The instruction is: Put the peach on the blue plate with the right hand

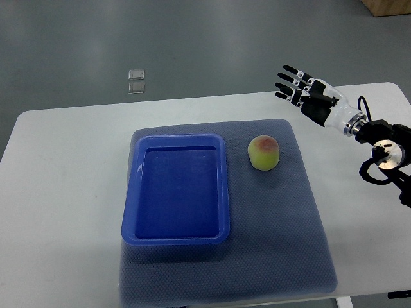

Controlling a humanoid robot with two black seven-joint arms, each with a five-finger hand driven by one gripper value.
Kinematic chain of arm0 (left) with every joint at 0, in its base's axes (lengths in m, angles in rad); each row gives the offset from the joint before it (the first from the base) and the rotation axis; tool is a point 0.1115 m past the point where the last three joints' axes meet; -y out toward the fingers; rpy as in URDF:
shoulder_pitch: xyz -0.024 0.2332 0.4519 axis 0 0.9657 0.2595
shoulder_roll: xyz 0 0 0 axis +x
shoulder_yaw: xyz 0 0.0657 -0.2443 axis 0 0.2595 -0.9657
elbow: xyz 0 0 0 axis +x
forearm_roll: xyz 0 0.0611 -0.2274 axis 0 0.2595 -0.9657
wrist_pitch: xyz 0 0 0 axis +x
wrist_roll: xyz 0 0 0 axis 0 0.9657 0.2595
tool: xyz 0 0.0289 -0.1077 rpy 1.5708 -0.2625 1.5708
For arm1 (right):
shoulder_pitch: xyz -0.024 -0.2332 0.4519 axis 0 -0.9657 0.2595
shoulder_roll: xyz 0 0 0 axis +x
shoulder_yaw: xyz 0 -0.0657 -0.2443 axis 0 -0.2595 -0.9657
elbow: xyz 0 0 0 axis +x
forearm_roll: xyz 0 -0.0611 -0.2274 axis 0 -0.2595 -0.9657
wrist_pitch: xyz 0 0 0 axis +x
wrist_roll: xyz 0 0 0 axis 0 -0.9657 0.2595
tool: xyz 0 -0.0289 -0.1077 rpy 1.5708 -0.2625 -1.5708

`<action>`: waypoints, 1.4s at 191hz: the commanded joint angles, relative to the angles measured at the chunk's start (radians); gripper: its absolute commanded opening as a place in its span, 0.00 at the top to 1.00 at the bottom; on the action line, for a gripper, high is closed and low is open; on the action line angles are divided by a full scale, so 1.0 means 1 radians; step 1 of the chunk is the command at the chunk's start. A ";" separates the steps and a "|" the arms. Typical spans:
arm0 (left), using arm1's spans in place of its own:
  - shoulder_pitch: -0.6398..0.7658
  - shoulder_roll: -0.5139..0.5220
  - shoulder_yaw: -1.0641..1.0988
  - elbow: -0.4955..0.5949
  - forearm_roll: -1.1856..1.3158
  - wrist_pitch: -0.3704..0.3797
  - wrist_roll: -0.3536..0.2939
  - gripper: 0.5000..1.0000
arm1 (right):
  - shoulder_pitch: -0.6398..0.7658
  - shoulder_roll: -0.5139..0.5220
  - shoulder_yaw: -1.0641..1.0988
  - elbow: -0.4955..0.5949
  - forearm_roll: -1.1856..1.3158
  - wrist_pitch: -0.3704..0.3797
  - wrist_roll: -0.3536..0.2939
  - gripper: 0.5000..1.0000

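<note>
The right robot hand (302, 90) hangs over the far right part of the white bench (58, 192), its black fingers (290, 81) spread and straight, holding nothing; its arm comes in from the right edge. Nearer the camera and to the left of it, well apart from the hand, the peach (263, 153) lies on the grey mat (289, 237). Just beside the peach, to its left, the blue plate (131, 212), a rectangular tray with raised rim, sits on the same mat with nothing in it.
</note>
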 commanded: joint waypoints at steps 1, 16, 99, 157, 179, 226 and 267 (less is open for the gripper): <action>0.002 0.000 0.004 -0.001 0.002 0.000 0.001 0.00 | 0.003 -0.003 -0.001 0.000 -0.001 0.000 -0.002 0.14; 0.002 0.000 0.004 -0.003 0.002 0.000 0.001 0.00 | 0.005 -0.004 -0.001 0.000 -0.005 -0.005 0.000 0.14; -0.001 0.000 0.001 0.008 0.000 0.000 0.001 0.00 | 0.026 -0.009 -0.012 0.000 -0.018 -0.014 0.002 0.14; -0.004 0.000 -0.004 0.002 0.000 0.000 0.001 0.00 | 0.031 -0.020 -0.007 0.002 -0.020 -0.005 0.003 0.14; -0.004 0.000 -0.002 0.002 0.000 0.000 0.001 0.00 | 0.050 -0.021 -0.013 0.009 -0.028 -0.002 0.003 0.14; -0.004 0.000 -0.002 0.002 0.000 0.000 0.001 0.00 | 0.045 -0.023 -0.009 0.002 -0.034 -0.005 0.011 0.14; -0.004 0.000 -0.002 0.002 0.000 0.000 0.001 0.00 | 0.051 -0.029 -0.023 0.022 -0.040 0.029 0.005 0.15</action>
